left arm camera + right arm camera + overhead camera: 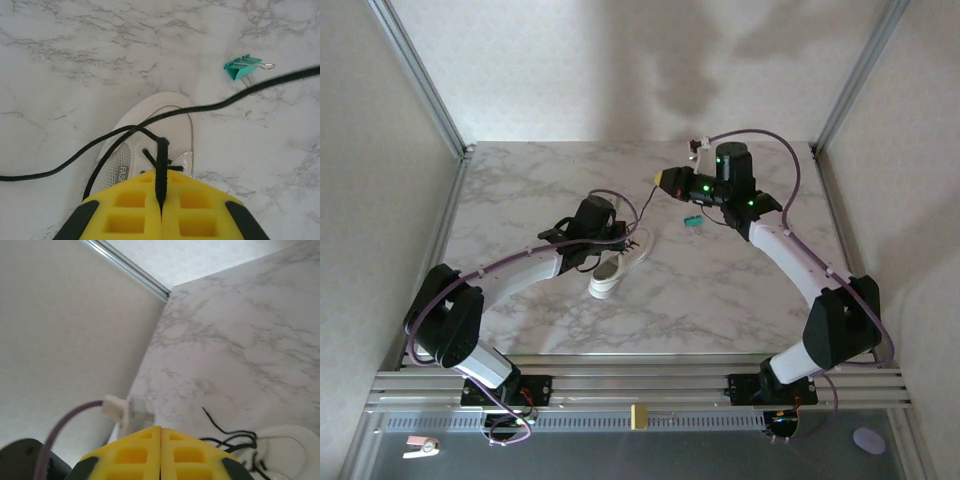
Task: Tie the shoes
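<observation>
White link shells join bulky black joint housings on the left arm point(520, 270), at 9 o'clock overhead, and the right arm point(790, 255), at 3 o'clock. A purple cable point(765, 132) loops along each. Green lights point(705, 187) dot the right wrist. The left fingers point(130, 215) and right fingers point(135, 457) are yellow with square pockets, black-cornered.

The table point(740, 290) is white marble with grey veins. The sneaker point(150, 125) is white, with a grey mesh side and white letters on a grey strip, and its laces point(210, 106) are black. The clip point(241, 70) is teal-green with silver wire handles. The left gripper point(161, 200) and right gripper point(160, 435) are yellow, edged in black. The cable point(790, 150) is purple.
</observation>
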